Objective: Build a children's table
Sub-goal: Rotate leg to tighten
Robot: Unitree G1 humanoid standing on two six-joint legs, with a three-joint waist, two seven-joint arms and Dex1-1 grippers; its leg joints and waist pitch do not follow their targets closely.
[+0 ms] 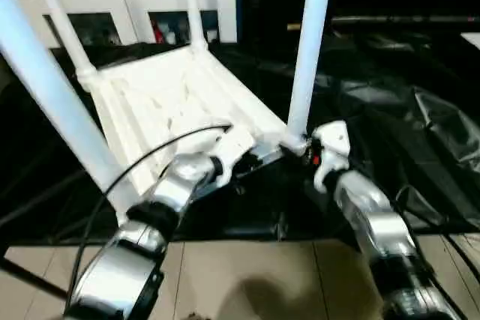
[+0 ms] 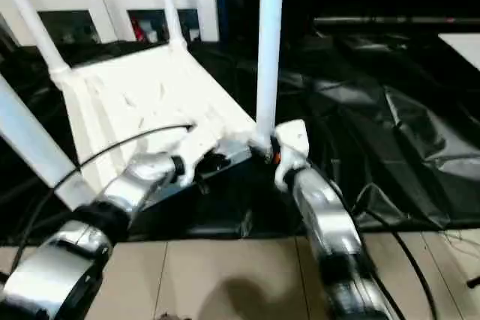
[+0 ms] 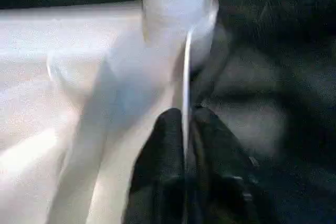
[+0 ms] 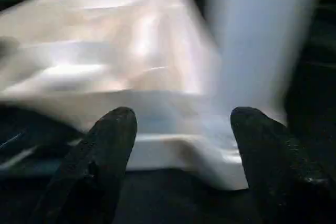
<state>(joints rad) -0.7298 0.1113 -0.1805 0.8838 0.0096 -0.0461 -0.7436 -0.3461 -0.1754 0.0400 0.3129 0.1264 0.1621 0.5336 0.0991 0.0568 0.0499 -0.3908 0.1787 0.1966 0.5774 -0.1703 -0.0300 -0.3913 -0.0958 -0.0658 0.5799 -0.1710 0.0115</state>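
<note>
— What lies around the work?

— From the head camera, a black plastic sheet (image 1: 390, 133) covers the work table, crumpled on the right, with pale floor tiles (image 1: 247, 275) at the near edge. A white cabinet with glass doors (image 1: 135, 5) stands at the back. On the sheet lies the white plastic rectangular tabletop (image 1: 172, 103), underside up, ribs showing, its near edge raised off the sheet. Four long white tapered tube legs stand up from its corner sockets; the near right leg (image 1: 309, 50) rises beside the right arm, and the near left leg (image 1: 45, 88) slants up past the left forearm.

— And room to move?

— The sheet to the right of the tabletop is open. The left side is crowded by that slanting leg.

— The left wrist camera?

— The left gripper (image 3: 185, 145) has its two black fingers pinched together on the tabletop's thin near edge, close to the socket of a leg.

— And the right wrist camera?

— The right gripper (image 4: 184, 145) is released, its fingers (image 4: 105, 150) spread wide, facing the rounded corner of the tabletop (image 4: 205, 150) where the leg (image 4: 257, 40) stands, not touching it.
</note>
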